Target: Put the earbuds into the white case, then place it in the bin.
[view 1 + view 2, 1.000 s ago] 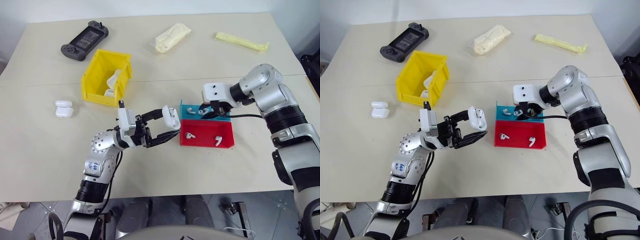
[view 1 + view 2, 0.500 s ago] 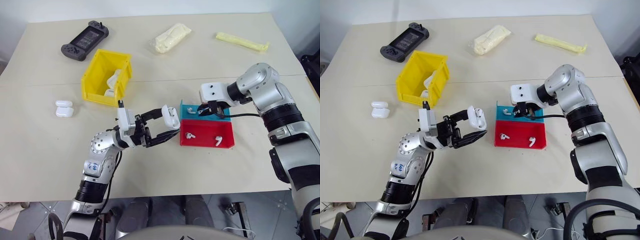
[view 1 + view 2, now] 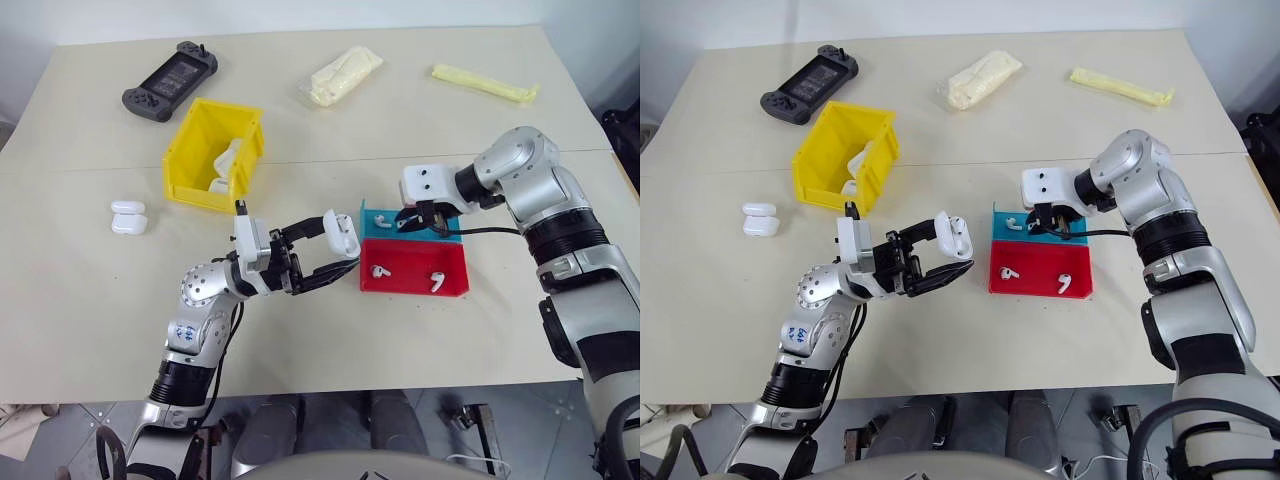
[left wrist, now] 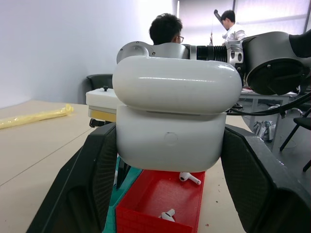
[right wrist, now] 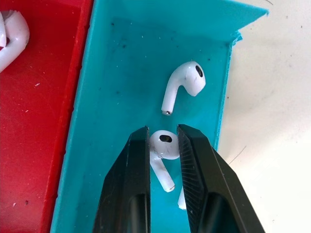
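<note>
Over the cyan tray (image 5: pixel 121 73), right jaws narrowed since before, pinching an earbud (image 5: pixel 164 145), left jaws still clamping the white case (image 4: pixel 172 116).

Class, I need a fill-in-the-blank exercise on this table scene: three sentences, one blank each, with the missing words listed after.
1. The left gripper holds a white ____.
2. The right gripper is closed on an earbud in the ____ tray.
3. The red tray holds ____ earbuds.

Missing words: case; cyan; two

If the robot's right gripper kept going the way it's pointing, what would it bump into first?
The right gripper already pinches an earbud; straight on, it would probably meet the cyan tray's floor just beneath.
</note>
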